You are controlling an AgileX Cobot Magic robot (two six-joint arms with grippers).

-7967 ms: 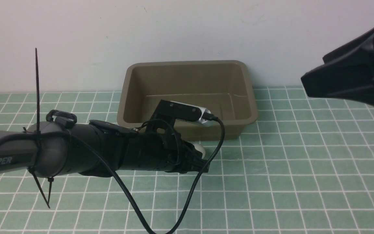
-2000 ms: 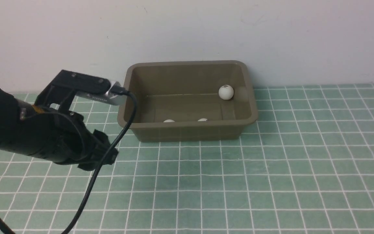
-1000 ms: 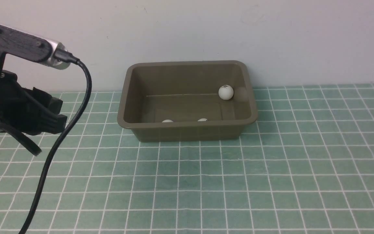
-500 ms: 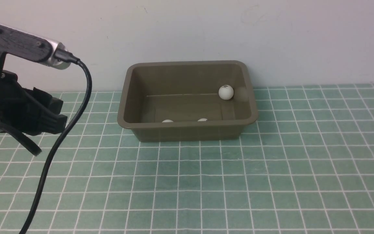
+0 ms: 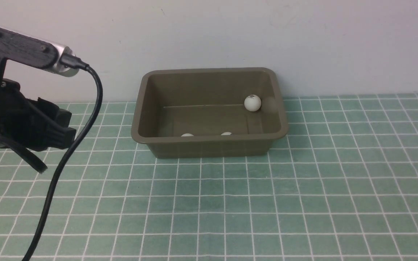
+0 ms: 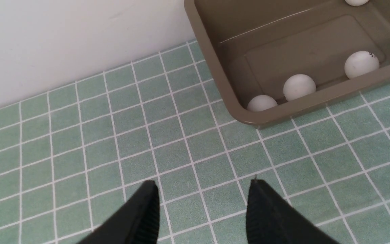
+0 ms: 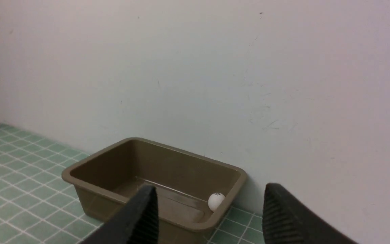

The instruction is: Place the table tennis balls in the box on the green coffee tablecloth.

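Observation:
The olive-brown box (image 5: 140,108) stands on the green coffee tablecloth (image 5: 303,181) against the back wall. Several white table tennis balls lie inside it: one (image 5: 252,103) in the far right corner, and the tops of two more (image 5: 187,135) (image 5: 226,133) show behind the near wall. In the left wrist view, balls (image 6: 299,87) (image 6: 361,64) (image 6: 262,102) line the box's (image 6: 215,67) near wall. My left gripper (image 6: 202,184) hangs open and empty over bare cloth, left of the box. My right gripper (image 7: 210,189) is open and empty, held high, facing the wall, with the box (image 7: 154,145) and one ball (image 7: 216,201) low in its view.
A pale wall runs right behind the box. My left arm's (image 5: 20,123) black cable (image 5: 85,119) hangs down to the cloth at the front left. My right arm is outside the front view.
Since two seconds ago my left arm has drawn back from the box to the left and risen. Over the last second it has stayed still, while my right arm is moving.

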